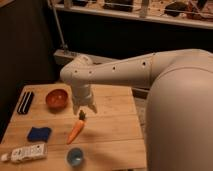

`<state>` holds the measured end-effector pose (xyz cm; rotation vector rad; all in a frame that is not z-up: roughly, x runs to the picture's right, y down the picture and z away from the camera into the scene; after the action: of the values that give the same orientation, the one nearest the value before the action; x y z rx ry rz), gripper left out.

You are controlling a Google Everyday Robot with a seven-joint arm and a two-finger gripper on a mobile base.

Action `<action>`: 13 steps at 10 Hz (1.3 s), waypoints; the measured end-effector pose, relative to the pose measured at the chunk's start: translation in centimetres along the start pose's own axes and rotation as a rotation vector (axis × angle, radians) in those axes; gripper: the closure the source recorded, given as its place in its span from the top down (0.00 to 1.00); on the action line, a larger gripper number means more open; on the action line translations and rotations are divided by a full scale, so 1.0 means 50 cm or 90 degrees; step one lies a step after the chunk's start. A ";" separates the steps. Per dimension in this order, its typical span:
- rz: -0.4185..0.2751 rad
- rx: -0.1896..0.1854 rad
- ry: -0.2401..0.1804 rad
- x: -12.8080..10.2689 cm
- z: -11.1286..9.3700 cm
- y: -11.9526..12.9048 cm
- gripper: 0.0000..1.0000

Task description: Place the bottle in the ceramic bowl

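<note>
Tool (84, 110): hung part open and empty above the middle of the bench (116, 125), just over the leafy end of the carrot (76, 131) and touching nothing. Spotted the bottle (27, 152) lying flat along the near edge, in the near-left corner as the camera saw it, well apart from the tool. Spotted the ceramic bowl (56, 98) toward the far-left corner, empty, beside a black striped object (25, 102).

Judged the step in hand to be the reach for the bottle, not yet begun. Called for lifting clear of the carrot first, then crossing toward the near-left corner, passing above the blue sponge (39, 134) and behind the blue cup (76, 157). Called for turning the wrist so the jaws straddled the bottle's short width, coming down on the middle of its body rather than the cap end, and staying open until both fingers sat beside it. Expected a smooth, light plastic body, so a centred, square pinch to stop it swivelling.

Reached in from the right edge, forearm roughly level over the far half of the bench, wrist bent straight down, fingers pointing at the boards.
</note>
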<state>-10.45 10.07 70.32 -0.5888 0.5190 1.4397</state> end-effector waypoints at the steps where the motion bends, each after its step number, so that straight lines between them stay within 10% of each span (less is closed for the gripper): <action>1: 0.000 0.000 0.000 0.000 0.000 0.000 0.65; 7: -0.072 -0.001 0.001 0.009 0.002 0.013 0.65; 13: -0.527 0.058 -0.008 0.109 0.001 0.109 0.65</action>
<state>-15.50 14.43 66.46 -0.6203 0.2699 0.6302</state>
